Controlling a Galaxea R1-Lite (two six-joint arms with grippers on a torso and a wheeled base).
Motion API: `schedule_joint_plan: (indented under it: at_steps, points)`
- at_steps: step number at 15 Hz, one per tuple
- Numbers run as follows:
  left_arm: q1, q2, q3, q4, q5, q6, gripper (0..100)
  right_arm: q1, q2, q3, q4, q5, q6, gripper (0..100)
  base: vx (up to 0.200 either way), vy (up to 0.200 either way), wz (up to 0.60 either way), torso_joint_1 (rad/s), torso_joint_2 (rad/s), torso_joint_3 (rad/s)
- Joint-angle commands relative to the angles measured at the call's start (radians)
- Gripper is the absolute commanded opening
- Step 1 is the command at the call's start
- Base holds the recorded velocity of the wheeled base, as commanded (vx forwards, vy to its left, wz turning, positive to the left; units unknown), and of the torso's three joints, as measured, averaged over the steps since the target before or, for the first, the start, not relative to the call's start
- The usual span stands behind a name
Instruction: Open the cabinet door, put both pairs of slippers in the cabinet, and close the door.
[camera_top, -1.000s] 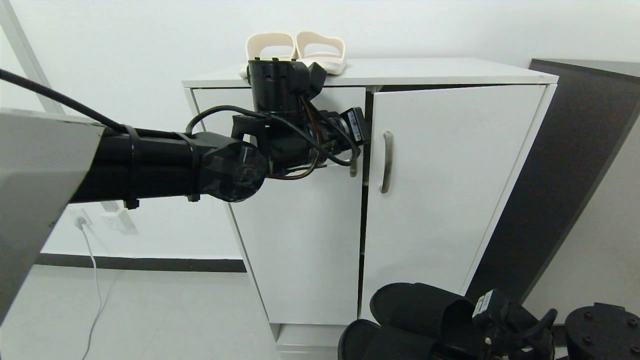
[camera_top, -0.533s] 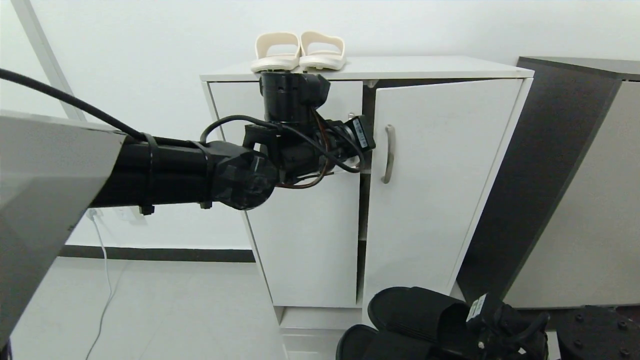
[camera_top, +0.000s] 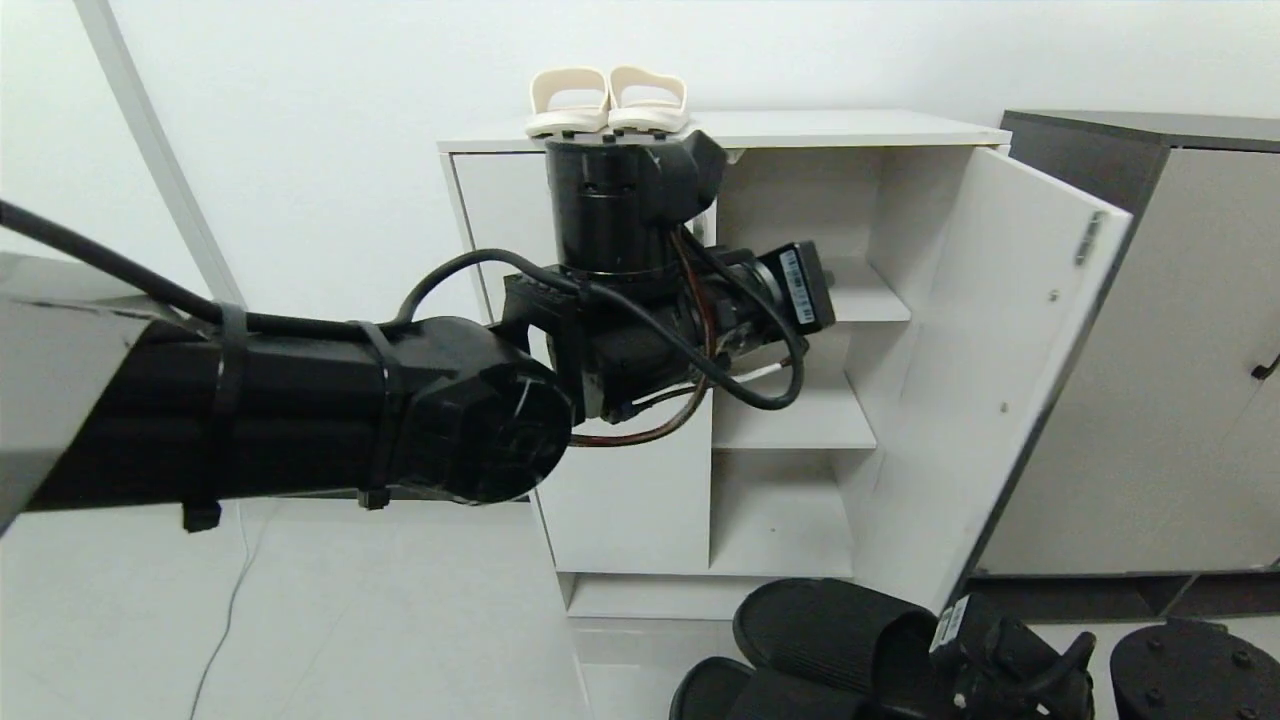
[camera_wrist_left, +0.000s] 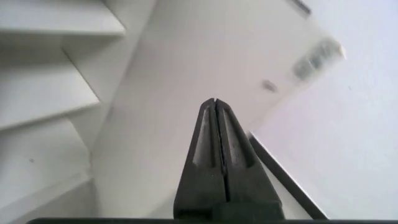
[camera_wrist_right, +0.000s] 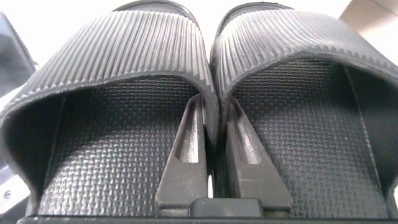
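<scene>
The left hand (camera_wrist_left: 214, 104), pressed closed on nothing, is held before the cabinet (camera_top: 800, 420), its right door (camera_top: 990, 380) swung wide at 3 o'clock. The black slippers (camera_wrist_right: 124, 93) are clamped in the right hand (camera_wrist_right: 214, 106) at 5 o'clock; the cream slippers (camera_top: 608, 100) are seen on top at 12. Opening is judged done; next, the black pair is to be shelved.

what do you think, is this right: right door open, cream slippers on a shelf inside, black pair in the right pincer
One slip: the head view shows the cream slippers on top of the cabinet, not inside it. The right door is open, and the right pincer holds the black pair.
</scene>
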Motion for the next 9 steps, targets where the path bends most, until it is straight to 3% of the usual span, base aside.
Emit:
schedule_joint_plan:
  at_steps: [1, 3, 4, 5, 6, 7, 9]
  points:
    - [0.045, -0.093, 0.076, 0.023, 0.04, -0.001, 0, 0.002, 0.003, 0.002, 0.0, 0.001, 0.001, 0, 0.0, 0.0, 0.0, 0.0, 0.0, 0.0]
    - [0.11, -0.248, 0.205, 0.095, 0.039, 0.002, 0, -0.001, 0.002, 0.002, 0.0, 0.001, 0.001, 0, 0.0, 0.0, 0.0, 0.0, 0.0, 0.0]
    - [0.147, -0.319, 0.277, 0.101, 0.039, 0.022, 0, -0.002, 0.002, 0.0, 0.0, 0.001, 0.001, 0, 0.0, 0.0, 0.0, 0.0, 0.0, 0.0]
    - [0.179, -0.373, 0.34, 0.101, 0.039, 0.051, 0, -0.002, 0.003, 0.002, 0.0, 0.001, 0.001, 0, 0.0, 0.0, 0.0, 0.0, 0.0, 0.0]
    - [0.229, -0.485, 0.471, 0.101, 0.039, 0.114, 0, -0.004, 0.003, 0.002, 0.0, 0.001, 0.001, 0, 0.0, 0.0, 0.0, 0.0, 0.0, 0.0]
    - [0.254, -0.577, 0.583, 0.107, 0.042, 0.154, 0, -0.007, 0.003, 0.002, 0.0, 0.003, 0.003, 0, 0.0, 0.0, 0.0, 0.0, 0.0, 0.0]
    - [0.275, -0.773, 0.784, 0.13, 0.057, 0.207, 0, -0.016, 0.005, 0.002, 0.0, 0.006, 0.003, 0, 0.0, 0.0, 0.0, 0.0, 0.0, 0.0]
